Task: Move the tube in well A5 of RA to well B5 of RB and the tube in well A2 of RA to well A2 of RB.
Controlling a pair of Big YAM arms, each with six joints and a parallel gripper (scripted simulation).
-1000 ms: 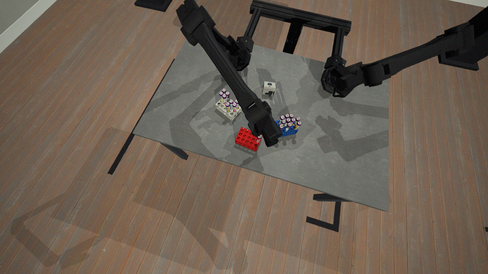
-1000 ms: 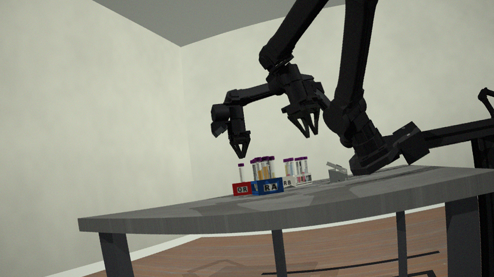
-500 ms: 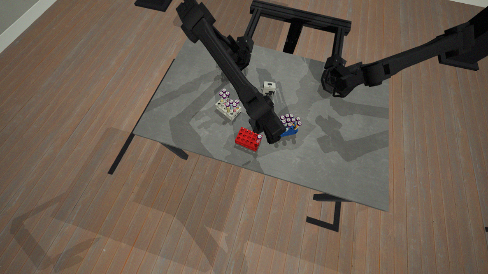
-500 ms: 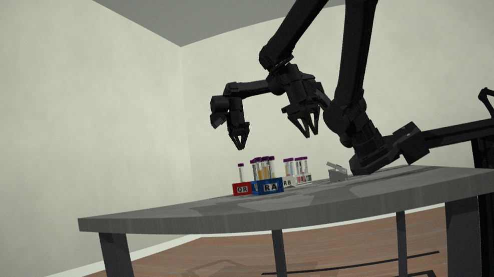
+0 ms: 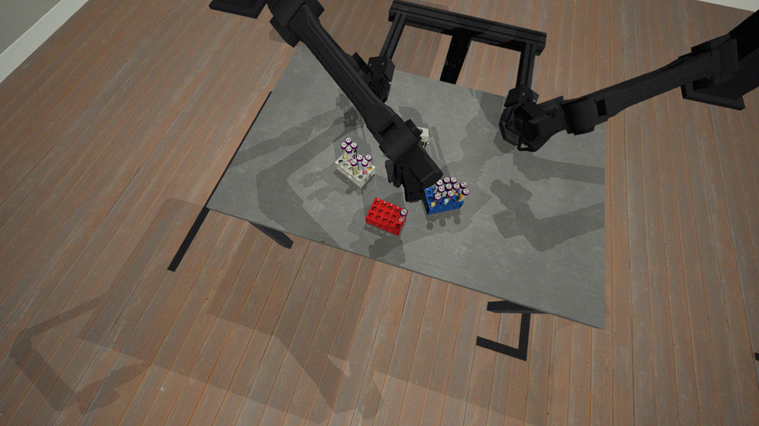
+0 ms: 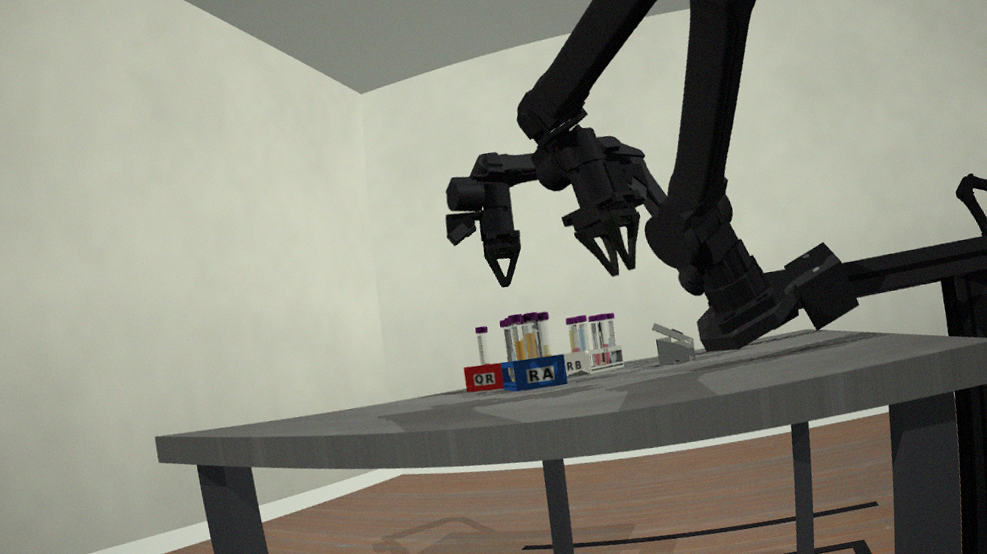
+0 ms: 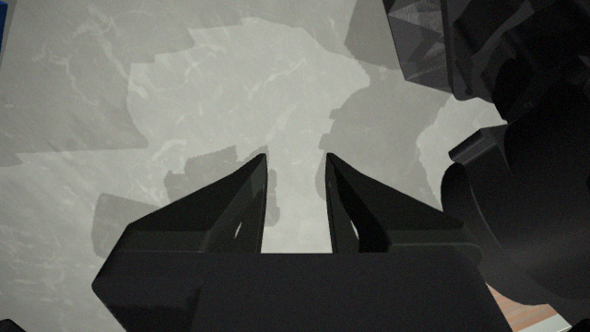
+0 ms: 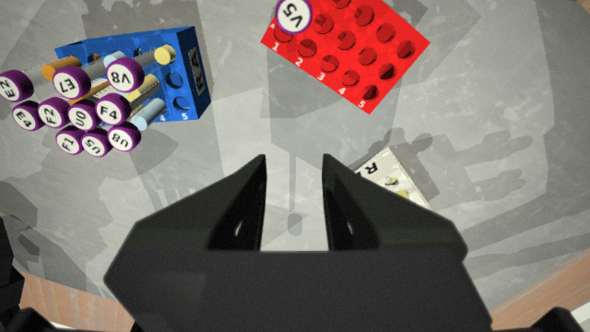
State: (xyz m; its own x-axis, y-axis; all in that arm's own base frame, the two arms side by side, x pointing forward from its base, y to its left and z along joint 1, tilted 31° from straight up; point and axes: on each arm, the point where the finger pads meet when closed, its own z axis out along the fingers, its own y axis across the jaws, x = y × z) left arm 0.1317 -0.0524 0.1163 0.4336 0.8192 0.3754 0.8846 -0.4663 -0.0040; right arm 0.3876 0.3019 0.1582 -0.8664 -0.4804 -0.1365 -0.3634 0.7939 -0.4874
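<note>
Table [image 5: 511, 274] [image 6: 420, 451] [image 7: 277, 92] [image 8: 240, 115], grey and marbled, carries everything. Above it reach the left arm [image 5: 633, 99] [image 6: 713, 54] and the right arm [image 5: 341, 84] [image 6: 510, 169]. Blue rack RA [image 5: 445, 207] [image 6: 560, 369] [image 7: 2, 23] [image 8: 186, 41] stands crowded with purple-capped tubes; its well A5 is empty, while A2 lies under overlapping caps, so its contents cannot be told. Beside RA sits the red rack QR [image 5: 384, 223] [image 6: 472, 380] [image 8: 336, 76], with one tube, V5 [image 5: 403, 212] [image 6: 483, 345] [image 8: 293, 15], upright at its column 1 end. White rack RB [image 5: 349, 174] [image 6: 616, 355] [image 8: 375, 182] bears tubes in two clusters; wells A2 and B5 cannot be read. Smaller again, a pale box [image 5: 424, 134] [image 6: 675, 344] shows partly behind the right arm from above. Both pairs of fingers are partly parted, with nothing grasped: the right gripper [image 5: 411, 194] [image 6: 506, 283] [image 8: 294, 165] hovers near RA and QR, and the left gripper [image 5: 525, 144] [image 6: 622, 270] [image 7: 296, 164] hangs over bare table.
</note>
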